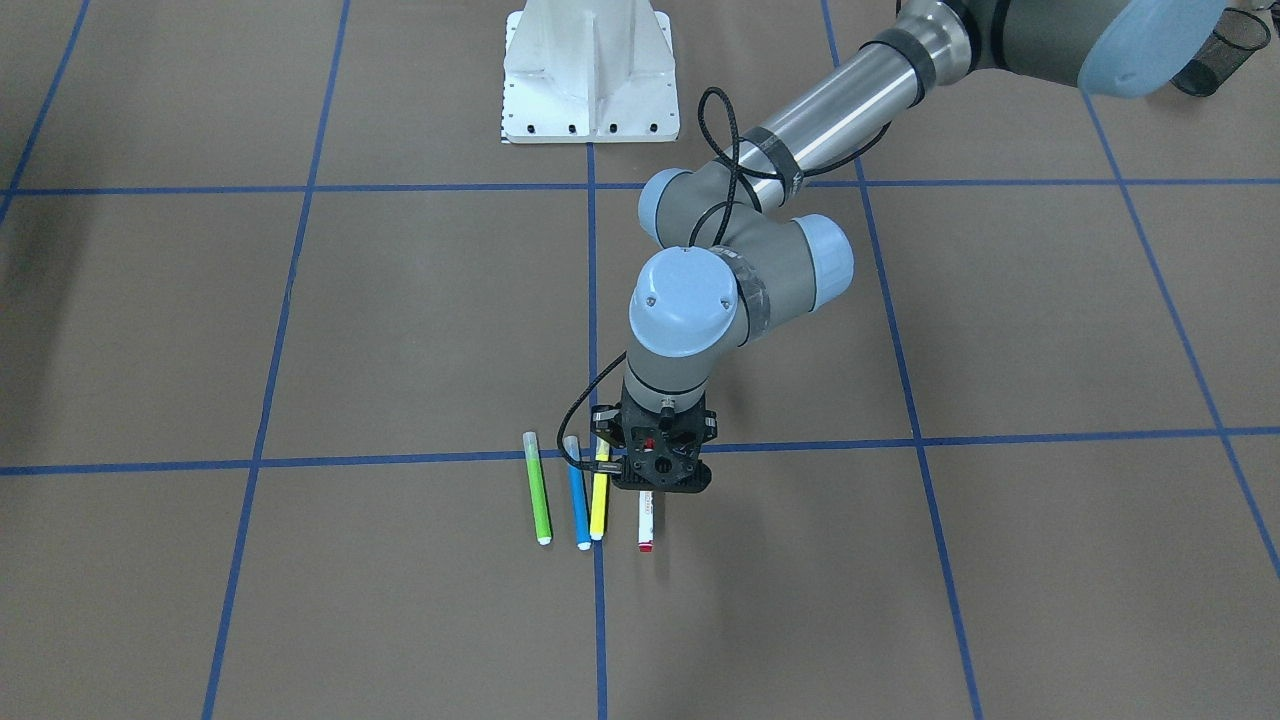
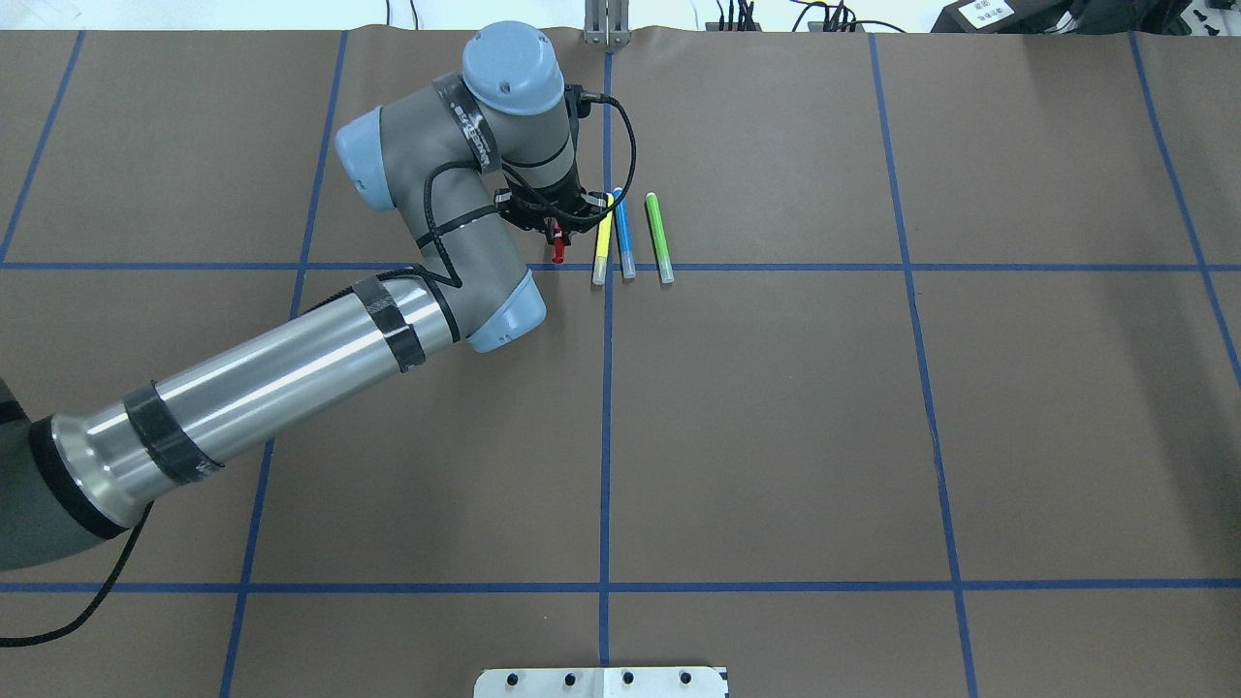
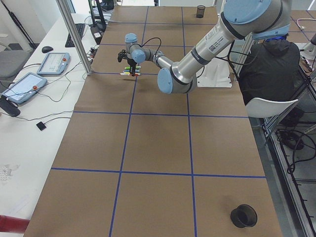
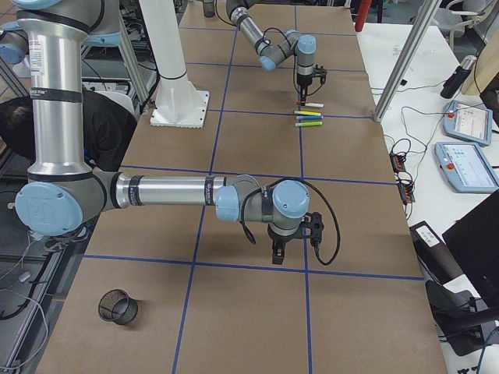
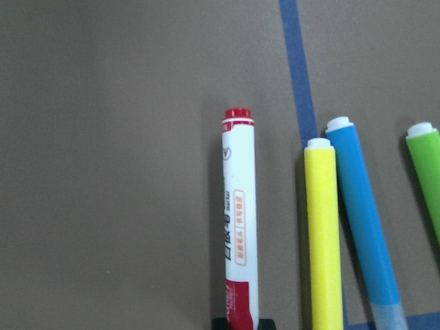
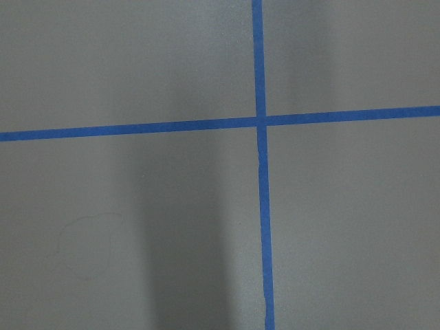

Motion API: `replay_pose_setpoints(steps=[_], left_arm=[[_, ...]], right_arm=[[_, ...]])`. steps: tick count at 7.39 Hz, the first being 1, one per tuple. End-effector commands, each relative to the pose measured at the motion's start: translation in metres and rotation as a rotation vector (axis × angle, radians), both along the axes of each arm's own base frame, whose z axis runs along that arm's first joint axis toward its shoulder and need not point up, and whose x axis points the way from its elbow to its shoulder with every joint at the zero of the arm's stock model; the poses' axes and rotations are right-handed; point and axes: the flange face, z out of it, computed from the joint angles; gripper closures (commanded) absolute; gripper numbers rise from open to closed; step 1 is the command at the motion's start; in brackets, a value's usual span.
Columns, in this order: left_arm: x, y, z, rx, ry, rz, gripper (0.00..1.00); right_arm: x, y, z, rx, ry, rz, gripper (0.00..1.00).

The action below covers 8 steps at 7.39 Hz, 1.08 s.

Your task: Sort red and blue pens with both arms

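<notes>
The red pen (image 5: 238, 220), white-barrelled with a red cap and red end, lies on the brown table to one side of a row of markers. My left gripper (image 1: 652, 485) stands straight over its capped end, and its black fingertips (image 5: 218, 323) press in on the cap from both sides, so it is shut on the red pen (image 1: 646, 525). The blue pen (image 1: 578, 500) with its pale cap lies two places over, between the yellow and green markers. My right gripper (image 4: 290, 253) hangs well above bare table far from the pens, and I cannot tell if it is open or shut.
A yellow marker (image 1: 599, 500) and a green marker (image 1: 538, 490) flank the blue pen. The white pedestal (image 1: 590, 75) stands at the robot's side. Black mesh cups (image 3: 244, 215) (image 4: 118, 306) sit near the table's ends. A person (image 3: 276, 64) sits beside the table.
</notes>
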Motion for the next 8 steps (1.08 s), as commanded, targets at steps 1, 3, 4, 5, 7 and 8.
replay_pose_setpoints(steps=[1, 3, 4, 5, 7, 8], left_arm=[[-0.064, -0.001, -0.006, -0.067, 0.035, 0.000, 1.00], [-0.155, 0.015, 0.052, -0.109, 0.082, -0.012, 1.00], [-0.198, 0.021, 0.085, -0.137, 0.090, -0.036, 1.00], [-0.230, 0.025, 0.110, -0.160, 0.061, -0.061, 1.00], [-0.295, 0.022, 0.131, -0.144, -0.070, 0.028, 1.00], [-0.334, 0.036, 0.162, -0.129, -0.112, 0.076, 1.00]], right_arm=[[0.000, 0.000, -0.001, 0.000, -0.002, 0.000, 0.00], [0.000, 0.000, -0.001, -0.001, -0.002, 0.001, 0.00], [0.000, 0.000, -0.003, 0.002, -0.002, 0.001, 0.00], [0.000, -0.001, -0.005, 0.006, -0.002, 0.001, 0.00], [0.000, -0.002, -0.007, 0.008, -0.002, 0.001, 0.00], [-0.002, -0.008, -0.015, 0.026, -0.004, -0.002, 0.00]])
